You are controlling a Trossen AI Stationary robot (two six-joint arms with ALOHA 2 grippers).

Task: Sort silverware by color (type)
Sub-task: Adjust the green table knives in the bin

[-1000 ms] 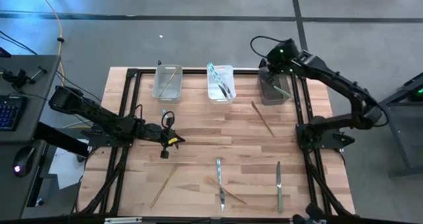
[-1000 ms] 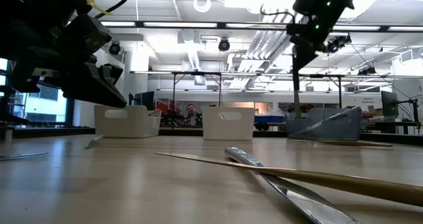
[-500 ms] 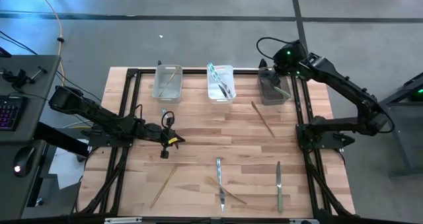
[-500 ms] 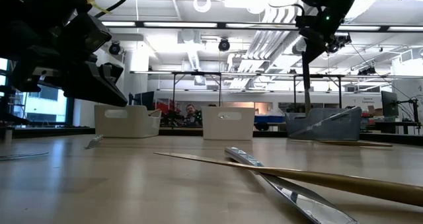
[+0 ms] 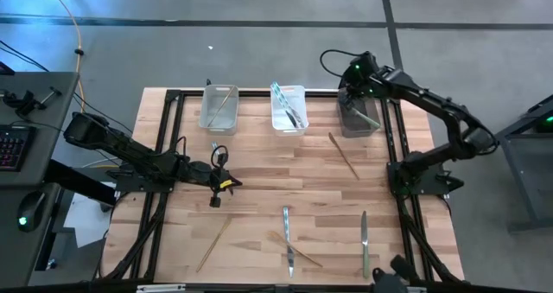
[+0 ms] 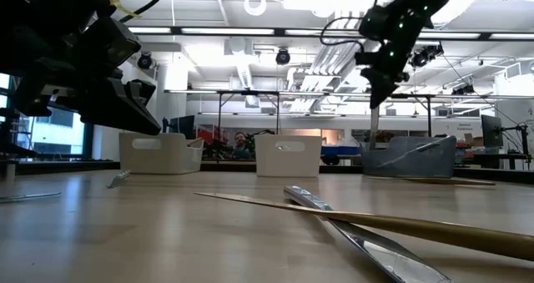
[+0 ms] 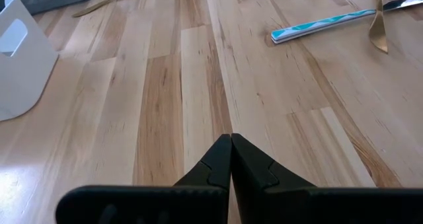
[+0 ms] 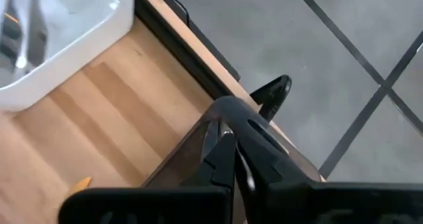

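My right gripper point(image 5: 352, 91) hangs over the dark bin point(image 5: 359, 118) at the table's far right, shut on a slim dark piece of silverware point(image 6: 375, 123). My left gripper point(image 5: 226, 186) waits shut just above the bare wood on the table's left side point(image 7: 231, 151). A white bin point(image 5: 219, 109) holds a gold piece and another white bin point(image 5: 289, 109) holds teal ones. Loose silverware lies flat on the table: a gold piece point(image 5: 344, 155), a gold piece point(image 5: 213, 241), a teal-silver knife point(image 5: 288, 237) crossed by a gold piece, and a grey-green knife point(image 5: 365, 241). My right gripper pinches the dark piece between its two fingers point(image 8: 228, 151), coming from above and slanting down. The piece hangs upright below the fingers point(image 6: 375, 116), its lower end at the dark bin's rim point(image 6: 373, 145). Whether it touches the bin I cannot tell.
The three bins stand in a row along the far edge. Black frame rails point(image 5: 393, 137) run along the table's left and right sides. A wide stretch of bare wood point(image 5: 285, 172) lies mid-table, between the bins and the loose pieces near the front edge.
My right gripper swung a little toward the table's right edge, then came back left and sank lower over the dark bin. The dark piece stayed hanging upright below it. The left arm kept still.
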